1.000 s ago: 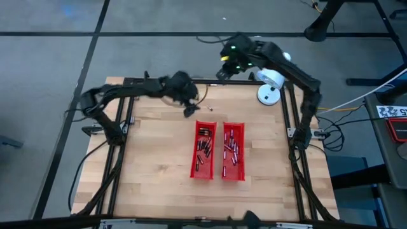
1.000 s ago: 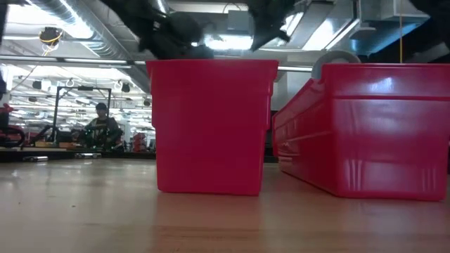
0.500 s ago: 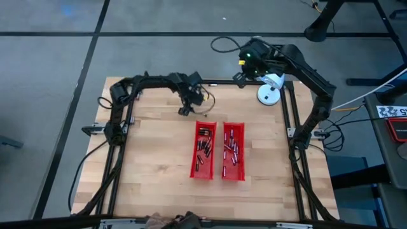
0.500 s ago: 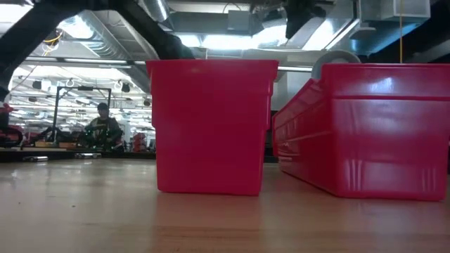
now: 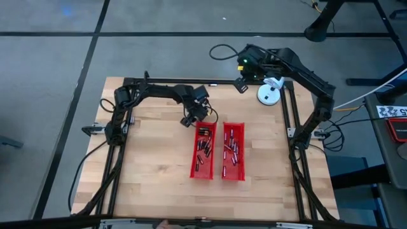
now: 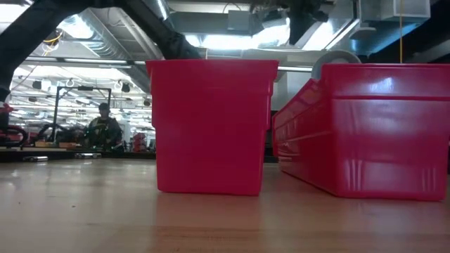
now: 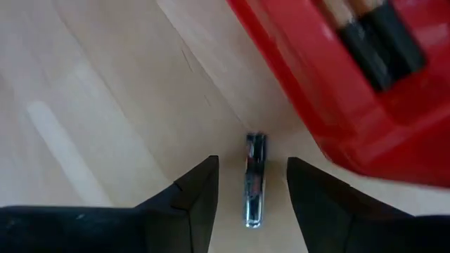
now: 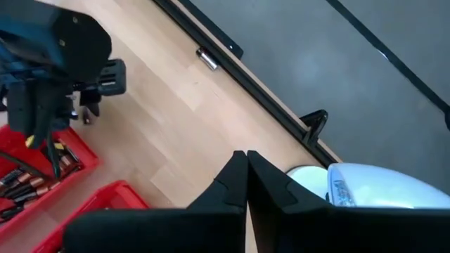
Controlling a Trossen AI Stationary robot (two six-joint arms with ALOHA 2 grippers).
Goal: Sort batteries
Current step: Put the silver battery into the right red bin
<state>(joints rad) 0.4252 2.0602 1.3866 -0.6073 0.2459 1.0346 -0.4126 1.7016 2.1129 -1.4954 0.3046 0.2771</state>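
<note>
A: We start with the table point(image 5: 146, 165), pale wood inside a black frame. Two red trays point(image 5: 203, 151) sit side by side near its middle, long sides running twelve to six, and both already hold batteries point(image 5: 230, 147). That fits a sort in progress, one kind to each tray, we would guess.

B: And the arms?

A: Our left arm reaches in from nine o'clock, and the left gripper point(image 7: 249, 184) hangs low over the wood just off the left tray's eleven o'clock corner. Our right arm is folded back past the table's one o'clock edge, beside a white round device point(image 5: 268, 94); the right gripper point(image 8: 246, 169) has its fingers pressed together with nothing between them. We take it to be parked out of the way.

B: What is the left one after?

A: A single silvery battery point(image 7: 254, 179) lying on the wood, just beside the tray's outer wall. The jaws are partly apart and straddle it, one finger on each long side. No contact shows yet, so it is not held.

B: Why line up like that?

A: Fingers across the narrow width should keep so small a cylinder from rolling away. The tray wall is close on one side, so we judge that finger has little room.
</note>
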